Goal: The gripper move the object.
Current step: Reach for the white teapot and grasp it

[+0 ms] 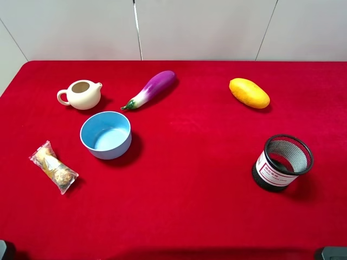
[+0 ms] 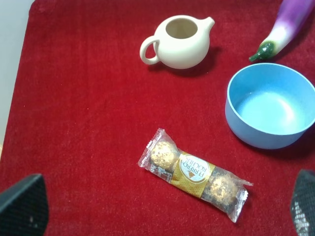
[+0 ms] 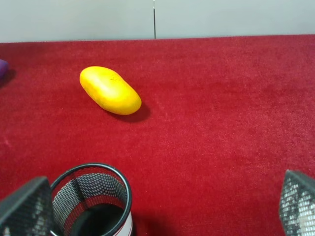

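Note:
The cream-white teapot [image 1: 81, 94] stands upright on the red cloth at the far left, handle to the left, spout to the right, no lid. It also shows in the left wrist view [image 2: 181, 42]. My left gripper [image 2: 162, 214] is open and empty, well short of the teapot, with a candy pack between them. My right gripper [image 3: 161, 211] is open and empty, near the mesh cup. In the high view only dark arm parts show at the bottom corners, left [image 1: 5, 251] and right [image 1: 331, 253].
A light blue bowl [image 1: 106, 135] sits just in front of the teapot. A wrapped candy pack [image 1: 53, 167] lies at the left. A purple eggplant [image 1: 150, 89] lies right of the teapot. A yellow mango [image 1: 249, 93] and a black mesh cup [image 1: 282, 162] are on the right.

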You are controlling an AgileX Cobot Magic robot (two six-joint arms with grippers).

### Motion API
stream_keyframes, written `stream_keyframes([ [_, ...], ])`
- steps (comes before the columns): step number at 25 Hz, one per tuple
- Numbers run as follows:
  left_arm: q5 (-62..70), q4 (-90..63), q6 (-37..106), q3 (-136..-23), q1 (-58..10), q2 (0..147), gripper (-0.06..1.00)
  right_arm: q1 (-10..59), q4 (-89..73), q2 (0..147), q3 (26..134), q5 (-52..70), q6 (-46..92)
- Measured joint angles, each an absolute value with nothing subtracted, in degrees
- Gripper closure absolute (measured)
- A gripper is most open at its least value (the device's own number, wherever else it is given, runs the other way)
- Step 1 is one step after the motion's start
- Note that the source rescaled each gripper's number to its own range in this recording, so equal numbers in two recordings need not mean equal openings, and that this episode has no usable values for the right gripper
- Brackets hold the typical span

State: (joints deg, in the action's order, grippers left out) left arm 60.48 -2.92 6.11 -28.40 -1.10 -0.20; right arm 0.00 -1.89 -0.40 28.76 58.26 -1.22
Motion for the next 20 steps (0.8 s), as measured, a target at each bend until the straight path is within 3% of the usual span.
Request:
stream_keyframes([
  [11,60.46,-3.11,5.94,-29.58,-1.1,0.62,-0.03,0.0,-1.89,-0.4,28.76,58.26,-1.22],
  [20,60.21,-3.11,5.94,-35.63,-1.1,18.05,-0.02,0.0,-1.89,-0.4,28.76,58.26,-1.22],
])
